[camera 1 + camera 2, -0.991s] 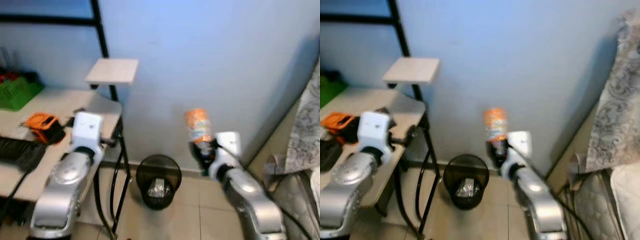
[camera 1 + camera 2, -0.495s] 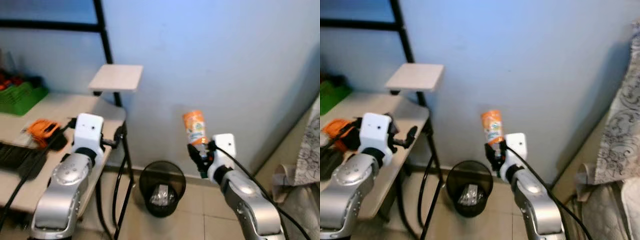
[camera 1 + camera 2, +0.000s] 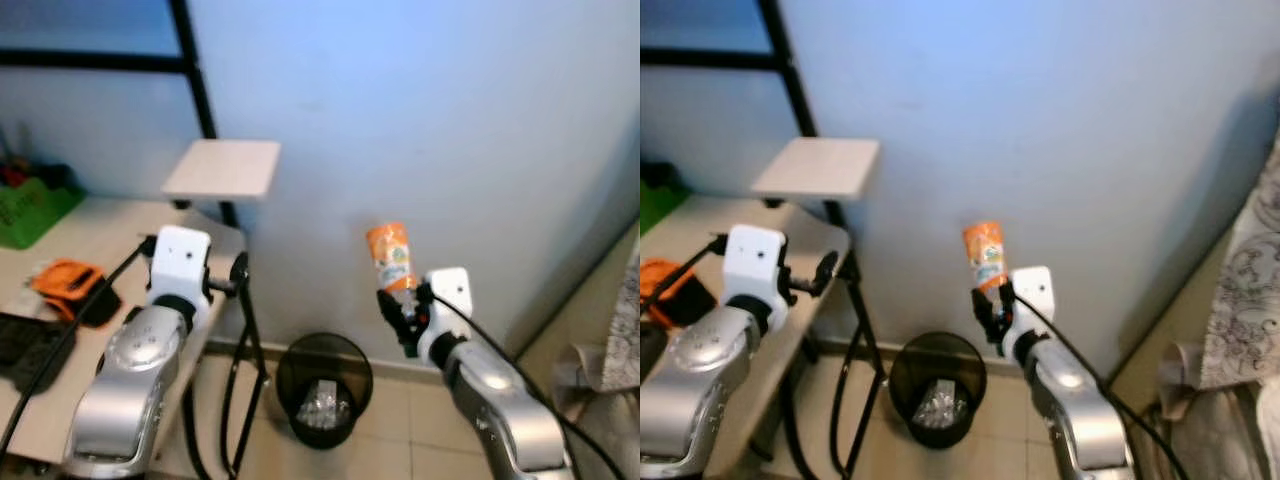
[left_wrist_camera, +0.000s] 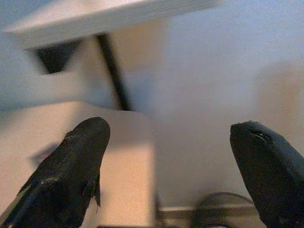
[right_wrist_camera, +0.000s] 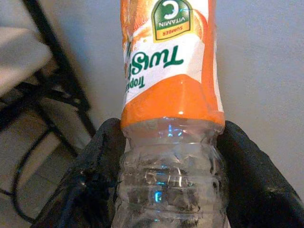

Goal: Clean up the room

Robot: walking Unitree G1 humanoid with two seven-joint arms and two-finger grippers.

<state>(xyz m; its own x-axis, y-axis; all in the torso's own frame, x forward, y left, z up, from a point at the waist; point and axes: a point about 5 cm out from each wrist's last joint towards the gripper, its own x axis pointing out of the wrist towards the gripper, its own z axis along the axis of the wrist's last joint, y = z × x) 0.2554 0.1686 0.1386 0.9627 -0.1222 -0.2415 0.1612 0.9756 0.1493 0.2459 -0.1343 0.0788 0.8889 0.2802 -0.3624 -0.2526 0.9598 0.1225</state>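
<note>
My right gripper (image 3: 398,315) is shut on an empty clear plastic bottle (image 3: 389,256) with an orange and white label, held with its base up in front of the blue wall. The bottle (image 5: 170,118) sits between both black fingers (image 5: 102,161) in the right wrist view. A black mesh waste bin (image 3: 323,388) with crumpled rubbish inside stands on the floor below and to the left of the bottle. My left gripper (image 4: 171,171) is open and empty, raised over the corner of the desk (image 3: 60,400).
A black metal frame (image 3: 205,110) carries a small white shelf (image 3: 223,167) above the desk. An orange and black object (image 3: 68,283) and a green basket (image 3: 25,205) lie on the desk. Patterned bedding (image 3: 1250,290) hangs at the right. Tiled floor (image 3: 400,440) surrounds the bin.
The camera has shifted and lifted a little, so the scene slid in the picture. The bottle stays held in my right gripper, still above and to the right of the bin.
</note>
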